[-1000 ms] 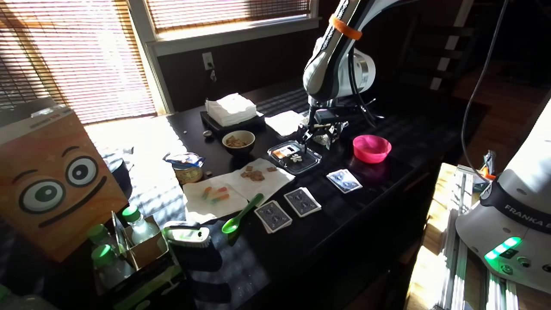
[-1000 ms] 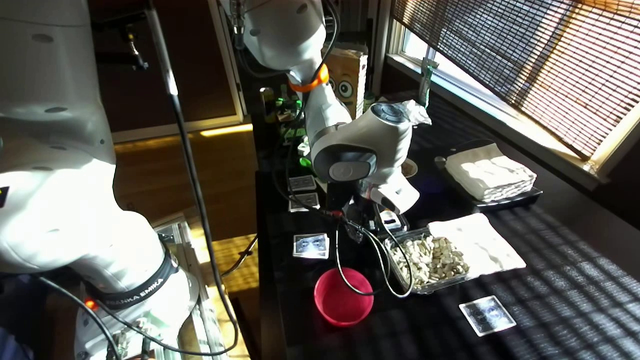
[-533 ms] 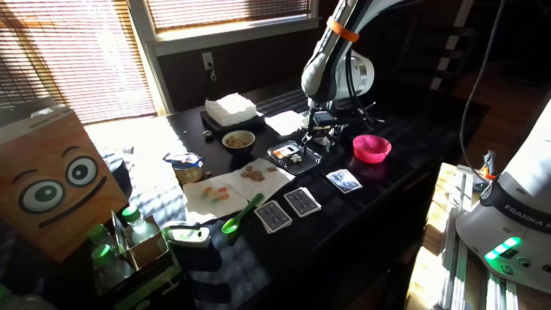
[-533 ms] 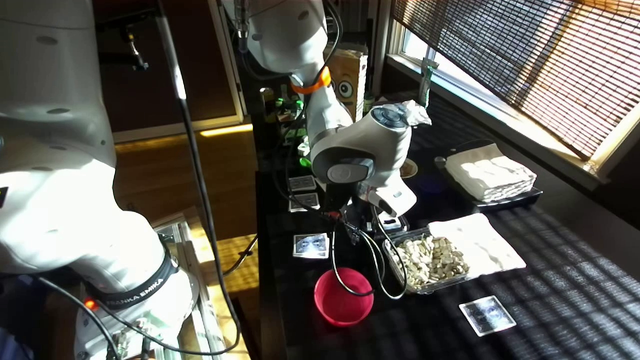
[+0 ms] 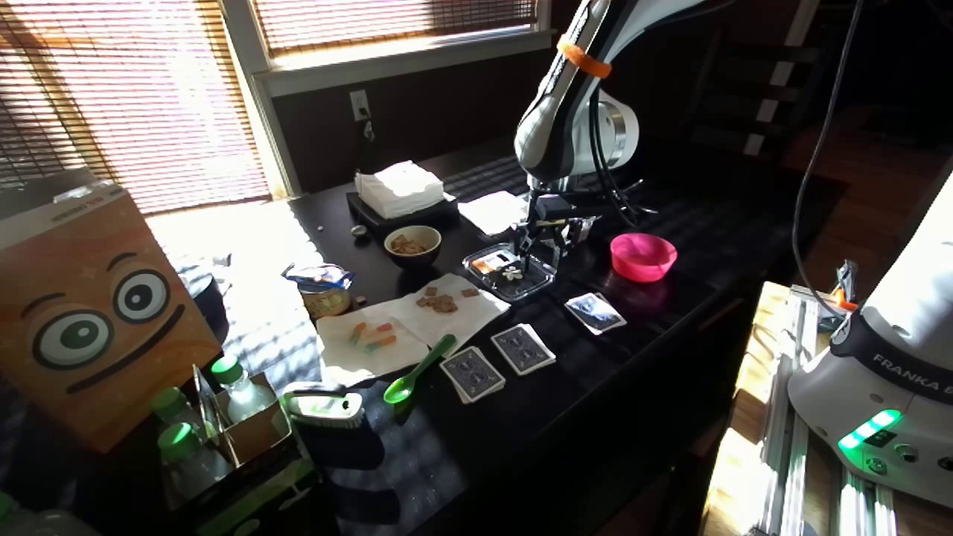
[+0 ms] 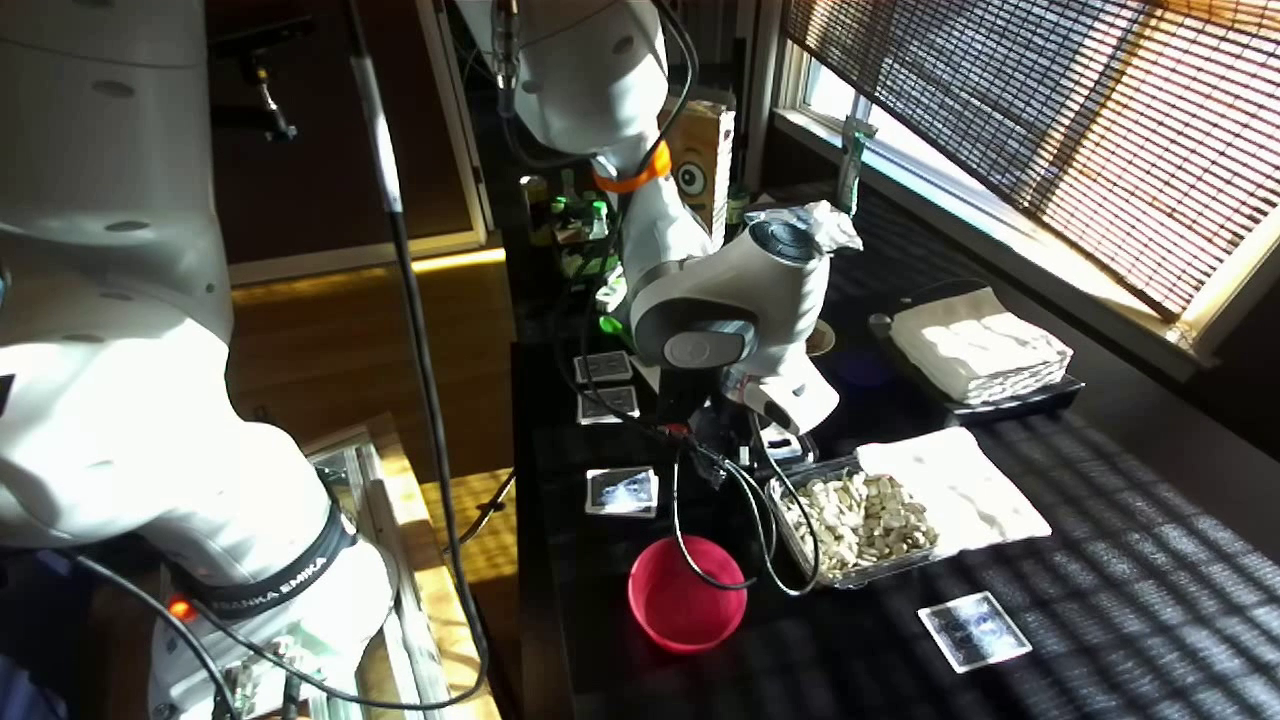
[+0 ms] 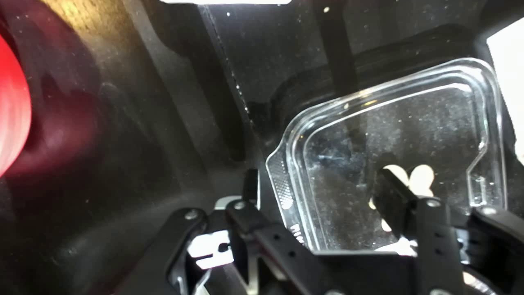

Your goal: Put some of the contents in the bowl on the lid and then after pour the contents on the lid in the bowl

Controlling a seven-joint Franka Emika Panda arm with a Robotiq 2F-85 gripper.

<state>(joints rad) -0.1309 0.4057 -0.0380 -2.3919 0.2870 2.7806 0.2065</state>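
Wrist view: the lid point(image 7: 393, 135) is seen lying flat on the dark table point(image 7: 163, 184), with a few pale pieces point(image 7: 421, 176) gathered on its floor. It is judged to be light, thin and springy, slick along its walls, and apt to skate if nudged rather than lifted. The best hold is likely offered by the ridged tab point(image 7: 281, 180) or the raised rim beside it; the plastic may be buckled by too hard a pinch, and the loose, smooth pieces could be sent sliding by any tilt. Since pieces are already placed on the lid, the first half seems done and the pour back is judged to remain.

The fingers point(image 7: 395, 200) of the gripper point(image 7: 321, 186) are held well apart, with nothing seen clamped: one is placed inside the rim, at the pieces, the other outside the tabbed edge. Contact cannot be told.

Farther out, in an exterior view, the clear bowl point(image 6: 885, 570) is found near the lid, heaped with similar pieces and bordered by a white napkin point(image 6: 955, 490).
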